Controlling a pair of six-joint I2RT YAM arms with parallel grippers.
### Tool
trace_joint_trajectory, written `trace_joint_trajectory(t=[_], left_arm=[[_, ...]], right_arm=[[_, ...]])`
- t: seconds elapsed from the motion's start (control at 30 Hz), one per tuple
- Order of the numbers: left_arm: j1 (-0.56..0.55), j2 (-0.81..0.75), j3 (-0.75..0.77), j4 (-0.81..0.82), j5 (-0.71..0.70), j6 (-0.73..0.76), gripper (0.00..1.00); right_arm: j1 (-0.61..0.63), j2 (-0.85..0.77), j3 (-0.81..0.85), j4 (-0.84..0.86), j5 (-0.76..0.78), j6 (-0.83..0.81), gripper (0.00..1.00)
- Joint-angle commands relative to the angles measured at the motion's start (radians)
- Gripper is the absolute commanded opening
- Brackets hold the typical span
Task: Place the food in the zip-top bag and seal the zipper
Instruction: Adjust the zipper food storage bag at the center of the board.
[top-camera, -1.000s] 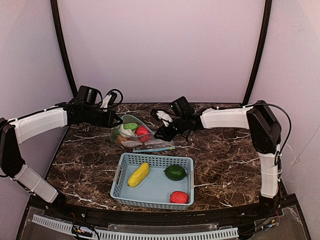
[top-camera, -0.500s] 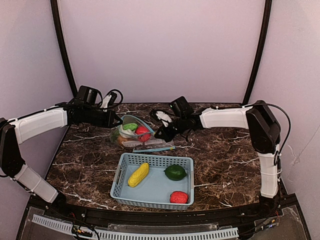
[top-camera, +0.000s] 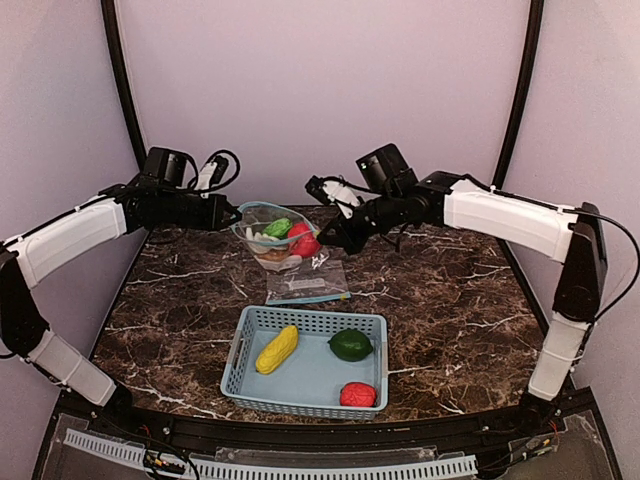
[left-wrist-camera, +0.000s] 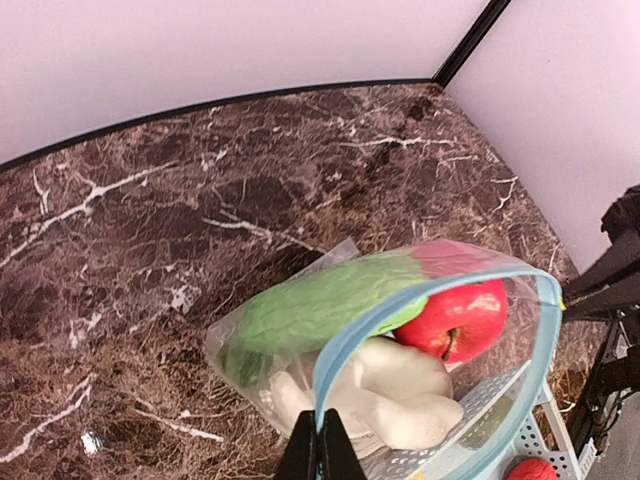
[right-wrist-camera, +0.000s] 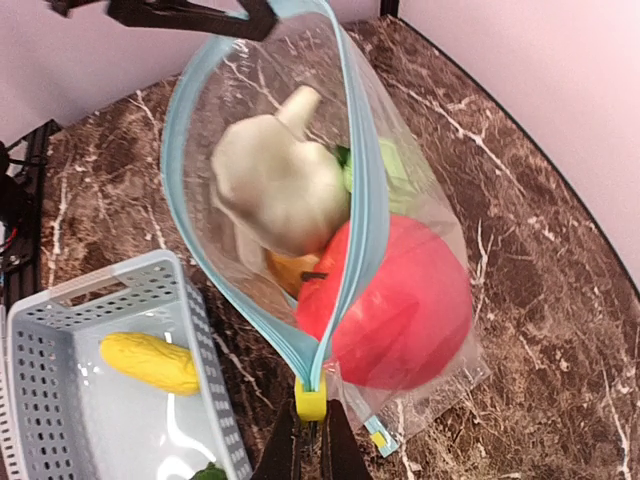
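The clear zip-top bag (top-camera: 277, 233) with a blue zipper rim hangs above the table, its mouth stretched open between both grippers. Inside are a green pod (left-wrist-camera: 320, 305), a red apple (right-wrist-camera: 390, 310), a white garlic bulb and a brown potato (right-wrist-camera: 288, 270). My left gripper (top-camera: 234, 216) is shut on the bag's left rim (left-wrist-camera: 330, 385). My right gripper (top-camera: 326, 242) is shut on the right rim at the yellow slider (right-wrist-camera: 310, 400). The yellow corn (top-camera: 277, 349), dark green round fruit (top-camera: 351, 344) and small red fruit (top-camera: 358, 394) lie in the basket.
The light blue plastic basket (top-camera: 242, 352) stands at the near middle of the marble table, in front of the bag. A flat clear plastic piece with a blue strip (top-camera: 305, 288) lies on the table between basket and bag. Dark frame posts stand at the back corners.
Both grippers have risen and moved back, lifting the bag off the table. The right arm has swung up. The basket and its food have not moved.
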Motion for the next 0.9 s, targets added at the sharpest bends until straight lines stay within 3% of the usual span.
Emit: trace_joint_trajectory(t=[0.0, 0.13, 0.37, 0.63, 0.77, 0.83, 0.87], left_arm=[[-0.007, -0.07, 0.047, -0.021, 0.061, -0.04, 0.01], [-0.061, -0.077, 0.036, -0.045, 0.089, -0.074, 0.01], [-0.201, -0.139, -0.043, -0.103, -0.014, -0.109, 0.01], [-0.299, -0.234, -0.219, -0.105, -0.015, -0.186, 0.01], [-0.332, -0.279, -0.27, -0.105, -0.009, -0.172, 0.1], [-0.335, -0.307, -0.279, -0.115, -0.013, -0.14, 0.23], [-0.336, -0.329, -0.276, -0.12, -0.038, -0.125, 0.34]], right_arm=[[0.056, -0.12, 0.022, -0.15, 0.016, -0.035, 0.0], [0.105, -0.188, 0.009, -0.233, 0.006, -0.026, 0.0], [0.176, -0.272, -0.055, -0.354, -0.043, 0.018, 0.0], [0.219, -0.343, -0.256, -0.295, -0.126, 0.084, 0.0], [0.22, -0.362, -0.295, -0.262, -0.176, 0.096, 0.0], [0.22, -0.373, -0.304, -0.248, -0.199, 0.098, 0.0], [0.219, -0.38, -0.308, -0.24, -0.21, 0.098, 0.0]])
